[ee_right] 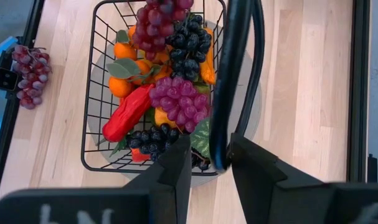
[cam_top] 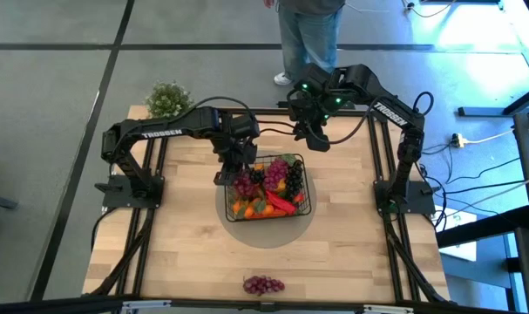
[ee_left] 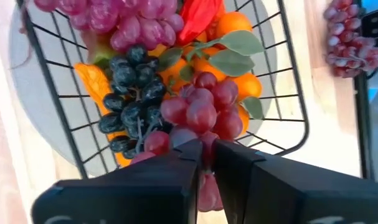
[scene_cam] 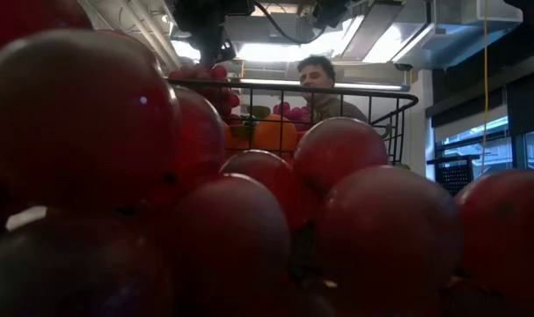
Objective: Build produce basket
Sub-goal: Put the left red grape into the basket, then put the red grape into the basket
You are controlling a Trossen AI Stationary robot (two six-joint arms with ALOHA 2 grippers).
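Potted plant at upper left of the desk. Left tool sits over the left rim of the wire basket, fingers pinching a red grape bunch at its stem end. Basket mid-frame, on a grey round mat; inside are dark grapes, oranges, a red pepper. Loose grape bunch at lower centre. Right tool hovers above the basket's far edge, fingers parted, nothing gripped. Person at top centre.
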